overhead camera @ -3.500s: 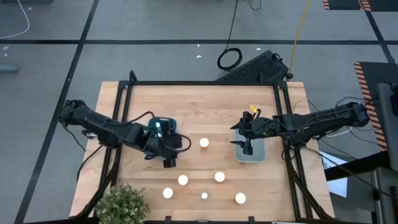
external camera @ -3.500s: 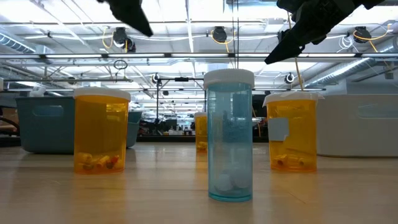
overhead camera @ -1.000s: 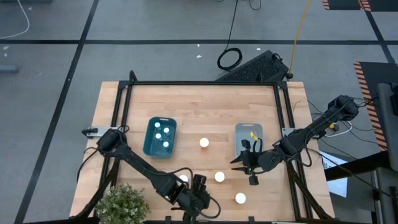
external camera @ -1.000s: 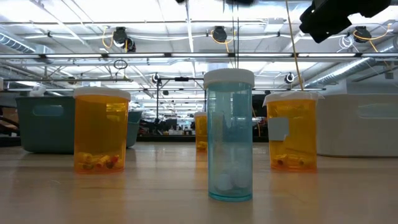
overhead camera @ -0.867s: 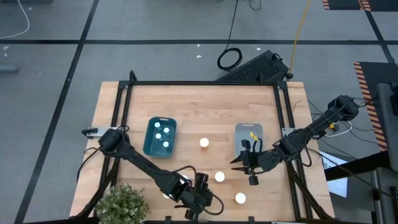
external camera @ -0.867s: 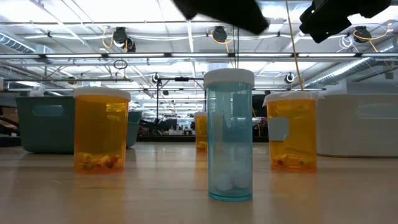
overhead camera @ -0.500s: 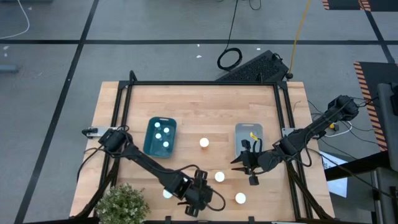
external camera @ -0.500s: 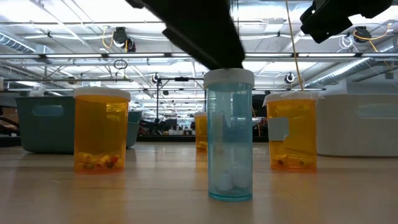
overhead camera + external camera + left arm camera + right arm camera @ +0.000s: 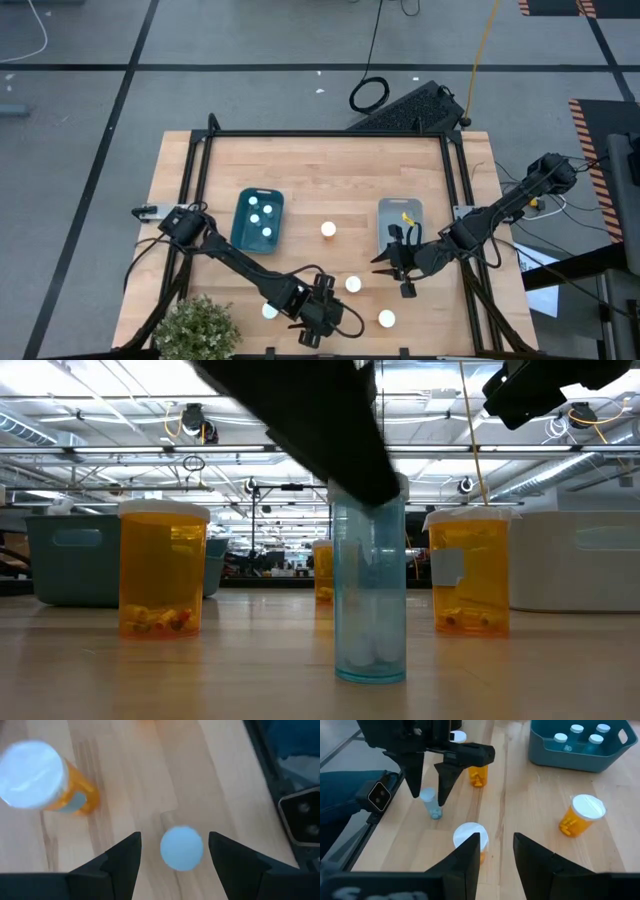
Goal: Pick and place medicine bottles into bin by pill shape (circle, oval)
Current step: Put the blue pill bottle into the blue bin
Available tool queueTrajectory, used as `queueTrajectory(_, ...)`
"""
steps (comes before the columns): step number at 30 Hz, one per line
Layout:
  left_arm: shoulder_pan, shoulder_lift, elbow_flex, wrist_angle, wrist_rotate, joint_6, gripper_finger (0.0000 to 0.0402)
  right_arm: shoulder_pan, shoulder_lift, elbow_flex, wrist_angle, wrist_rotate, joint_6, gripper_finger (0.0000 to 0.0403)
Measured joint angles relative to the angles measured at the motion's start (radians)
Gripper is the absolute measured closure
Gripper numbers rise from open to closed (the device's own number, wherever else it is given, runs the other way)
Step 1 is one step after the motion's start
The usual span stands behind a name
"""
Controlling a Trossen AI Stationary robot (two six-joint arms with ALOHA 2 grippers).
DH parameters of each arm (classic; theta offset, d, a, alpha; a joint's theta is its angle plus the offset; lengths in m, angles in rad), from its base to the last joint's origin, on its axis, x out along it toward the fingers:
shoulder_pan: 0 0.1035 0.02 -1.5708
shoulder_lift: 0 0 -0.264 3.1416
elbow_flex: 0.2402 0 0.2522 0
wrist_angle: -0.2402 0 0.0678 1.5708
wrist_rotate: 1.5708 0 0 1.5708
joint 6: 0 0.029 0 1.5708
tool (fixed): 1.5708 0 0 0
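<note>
The left tool (image 9: pixel 430 775) hangs open, fingers straddling the small blue bottle (image 9: pixel 181 847) upright near the desk's (image 9: pixel 330 170) front edge, seemingly poised to grasp it, while the right tool (image 9: pixel 400 266) waits only slightly open beside the grey bin (image 9: pixel 401 212).

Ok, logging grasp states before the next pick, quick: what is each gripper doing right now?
Left gripper: open, fingers either side of the blue bottle, not closed on it.
Right gripper: only slightly open, holding nothing, above an amber bottle.
</note>
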Motion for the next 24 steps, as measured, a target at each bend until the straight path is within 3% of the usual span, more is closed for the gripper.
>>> queueTrajectory(3,-0.001,0.0,0.0,-0.005,0.0,0.005,0.0174,0.0,0.0,0.0,0.0,0.0,0.0,0.0293)
queueTrajectory(14,-0.001,0.0,0.0,-0.005,0.032,0.011,0.0268,0.0,0.0,0.0,0.0,0.0,0.0,0.0293)
queueTrajectory(24,0.0,-0.005,0.0,-0.022,0.033,0.003,0.0267,0.0,0.0,0.0,0.0,0.0,0.003,0.0293)
